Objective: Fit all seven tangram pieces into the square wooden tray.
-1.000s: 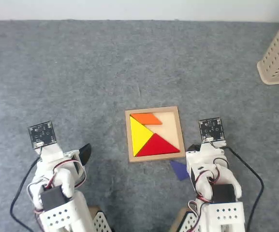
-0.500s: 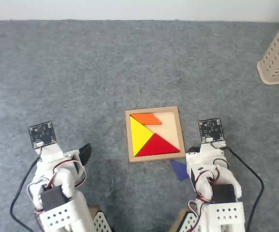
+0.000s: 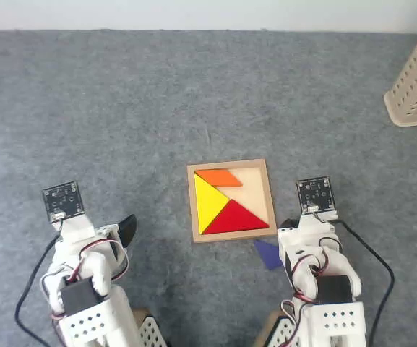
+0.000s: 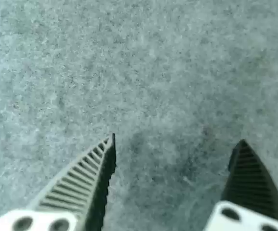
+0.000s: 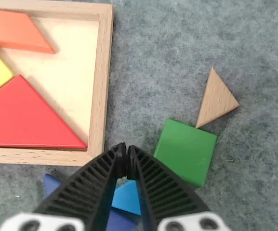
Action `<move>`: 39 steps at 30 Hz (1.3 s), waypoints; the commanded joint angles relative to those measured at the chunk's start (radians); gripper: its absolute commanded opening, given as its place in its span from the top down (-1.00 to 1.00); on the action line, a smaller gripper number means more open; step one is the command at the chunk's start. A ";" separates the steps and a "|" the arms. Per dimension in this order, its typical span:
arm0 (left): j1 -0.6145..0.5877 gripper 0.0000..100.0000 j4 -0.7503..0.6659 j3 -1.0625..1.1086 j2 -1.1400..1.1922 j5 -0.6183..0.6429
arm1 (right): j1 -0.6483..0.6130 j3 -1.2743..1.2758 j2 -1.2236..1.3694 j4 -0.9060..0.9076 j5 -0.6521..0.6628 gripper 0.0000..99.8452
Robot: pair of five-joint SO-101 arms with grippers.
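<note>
High view takes in the grey felt-like table cover (image 3: pixel 157 94) under everything, and on it the square wooden tray (image 3: pixel 230 163), a little ahead of the two arms and between them. Three pieces lie inside it: the large red triangle (image 3: pixel 237 217) along the near wall, the large yellow triangle (image 3: pixel 204 202) against the wall on the left arm's side, and the orange parallelogram (image 3: pixel 219 177) at the far wall. The rest of the tray floor is bare.

Four pieces lie outside, by the tray's wall on the right arm's side: the green square (image 5: pixel 186 150), the small natural-wood triangle (image 5: pixel 216 100) touching or almost touching it, a light blue piece (image 5: pixel 127 196) and a dark blue piece (image 5: pixel 52 183) (both half hidden, shapes unclear).

The right gripper (image 5: pixel 126 147) hangs over the light blue piece, its fingers pressed together with nothing between them. The left gripper (image 4: pixel 177 139) is spread wide and empty over bare cover.

These pieces look thin, stiff, light and smooth-faced. They probably need pinching across opposite edges, with the fingertips pressed into the soft nap.
</note>
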 commanded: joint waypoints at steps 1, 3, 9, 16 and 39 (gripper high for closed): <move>0.002 0.29 -0.002 -0.013 -0.012 -0.002 | 0.016 0.015 -0.027 0.007 0.000 0.98; 0.002 0.29 -0.002 -0.013 -0.012 -0.002 | 0.016 0.015 -0.027 0.007 0.000 0.98; 0.002 0.29 -0.002 -0.013 -0.012 -0.002 | 0.016 0.015 -0.027 0.007 0.000 0.98; 0.002 0.29 -0.002 -0.013 -0.012 -0.002 | 0.018 0.014 -0.028 -0.004 0.000 0.98; 0.002 0.29 -0.002 -0.013 -0.012 -0.002 | 0.265 -0.462 0.306 0.074 0.310 0.78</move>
